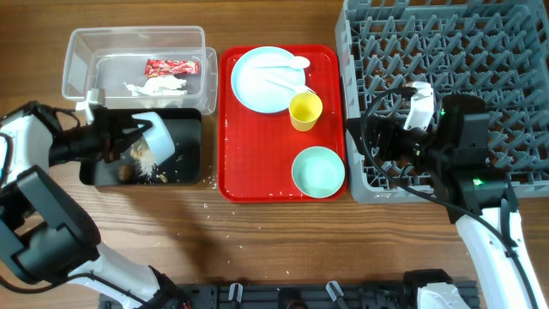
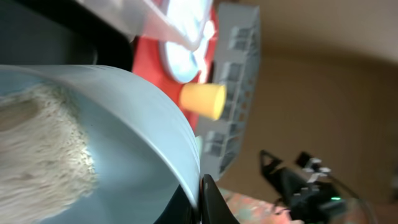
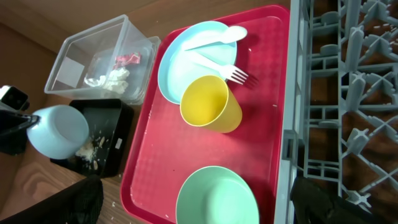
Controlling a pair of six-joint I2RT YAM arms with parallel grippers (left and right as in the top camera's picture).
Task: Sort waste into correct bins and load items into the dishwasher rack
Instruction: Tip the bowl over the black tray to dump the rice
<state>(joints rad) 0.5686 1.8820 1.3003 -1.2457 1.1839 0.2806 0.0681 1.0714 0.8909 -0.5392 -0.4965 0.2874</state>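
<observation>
My left gripper [image 1: 129,137] is shut on the rim of a pale blue bowl [image 1: 157,136], tipped over the black bin [image 1: 184,167]. In the left wrist view the jaws [image 2: 202,194] pinch the bowl's rim [image 2: 149,124], and rice [image 2: 46,146] still lies inside. Rice and brown lumps [image 1: 141,167] lie in the black bin. The clear bin [image 1: 81,51] holds the red wrapper [image 1: 159,66] and tissue [image 1: 159,86]. My right gripper [image 1: 371,142] is open and empty at the rack's [image 1: 446,51] left edge.
The red tray [image 1: 244,172] holds the blue plate [image 1: 257,81] with the white spoon [image 1: 287,64] and fork [image 1: 287,83], the yellow cup [image 1: 305,110] and the green bowl [image 1: 318,171]. Rice grains are scattered on the wood in front of the black bin.
</observation>
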